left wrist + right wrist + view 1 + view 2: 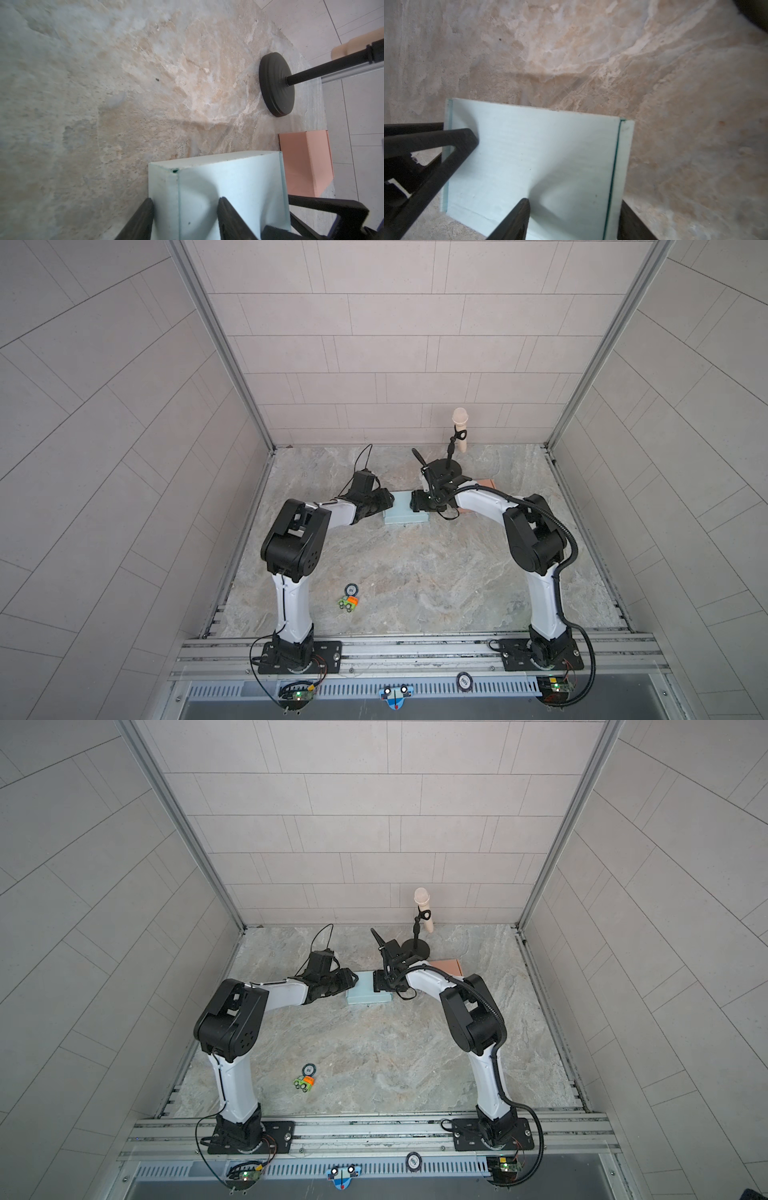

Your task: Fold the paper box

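The paper box (405, 515) (369, 995) is pale blue and lies closed and flat on the marble table, between my two grippers. My left gripper (390, 500) (186, 202) meets its left end, open. One finger (148, 207) stands against a side wall and the other finger (223, 207) lies over the lid. My right gripper (414, 502) (574, 202) is at the right end, open. One of its fingers (525, 207) rests over the lid (539, 149) and the other stands outside the side wall. The box's inside is hidden.
A pink box (484, 483) (305, 162) lies just behind my right arm. A microphone stand (448, 466) (276, 85) with a beige microphone (460, 423) rises at the back. A small toy car (348, 603) and a round disc (351, 588) lie near the left arm's base.
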You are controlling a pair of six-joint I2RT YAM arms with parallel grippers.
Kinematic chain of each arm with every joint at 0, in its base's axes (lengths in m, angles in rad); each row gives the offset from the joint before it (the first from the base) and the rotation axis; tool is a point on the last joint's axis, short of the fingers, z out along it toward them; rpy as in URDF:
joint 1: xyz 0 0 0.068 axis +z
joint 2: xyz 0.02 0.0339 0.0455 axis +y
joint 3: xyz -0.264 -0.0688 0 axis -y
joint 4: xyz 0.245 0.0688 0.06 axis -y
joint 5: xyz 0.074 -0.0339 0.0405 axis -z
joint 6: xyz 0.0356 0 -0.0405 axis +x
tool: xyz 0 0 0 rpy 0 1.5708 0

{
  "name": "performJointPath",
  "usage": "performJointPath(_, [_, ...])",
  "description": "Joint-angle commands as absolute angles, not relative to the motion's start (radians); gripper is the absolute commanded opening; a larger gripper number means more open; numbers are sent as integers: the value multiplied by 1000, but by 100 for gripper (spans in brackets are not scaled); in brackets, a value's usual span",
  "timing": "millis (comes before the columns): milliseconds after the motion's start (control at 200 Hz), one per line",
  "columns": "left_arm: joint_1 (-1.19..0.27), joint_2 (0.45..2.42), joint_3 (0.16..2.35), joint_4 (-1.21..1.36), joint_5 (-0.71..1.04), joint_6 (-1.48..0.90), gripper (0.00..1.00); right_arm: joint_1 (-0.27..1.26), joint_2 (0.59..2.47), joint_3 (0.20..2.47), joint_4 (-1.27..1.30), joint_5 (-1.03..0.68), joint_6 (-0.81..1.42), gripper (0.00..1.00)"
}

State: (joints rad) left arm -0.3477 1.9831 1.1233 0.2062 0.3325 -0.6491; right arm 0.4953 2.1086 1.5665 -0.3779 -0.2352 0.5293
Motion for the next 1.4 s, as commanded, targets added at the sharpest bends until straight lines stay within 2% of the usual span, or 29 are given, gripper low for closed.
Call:
performJointPath(0, [-375, 2020, 1148, 206, 396, -640, 53, 516, 2156, 1600, -356, -278, 525, 67])
performJointPath(471, [-368, 2052, 1163, 222, 394, -655, 53, 507, 2189, 1652, -360, -275, 537, 69])
performJointPath(811, [-354, 2032, 1148, 241, 411, -670, 59, 507, 2176, 1660, -380, -242, 535, 75])
performJointPath(836, [-353, 2030, 1149, 239, 411, -669, 61, 507, 2173, 1657, -378, -240, 537, 76])
performJointPath(916, [-345, 2021, 1145, 229, 406, -664, 67, 507, 2161, 1648, -375, -231, 538, 88])
performJointPath(1011, [-331, 1994, 1125, 228, 400, -663, 73, 507, 2140, 1645, -380, -220, 531, 93])
performJointPath(1051, [-323, 1979, 1112, 228, 396, -662, 77, 508, 2128, 1642, -383, -211, 529, 99])
performJointPath(1266, [-298, 1871, 1054, 196, 369, -633, 99, 507, 2062, 1633, -403, -166, 510, 99])
performJointPath(1397, [-298, 1808, 1028, 166, 355, -612, 100, 510, 2011, 1610, -402, -143, 506, 99])
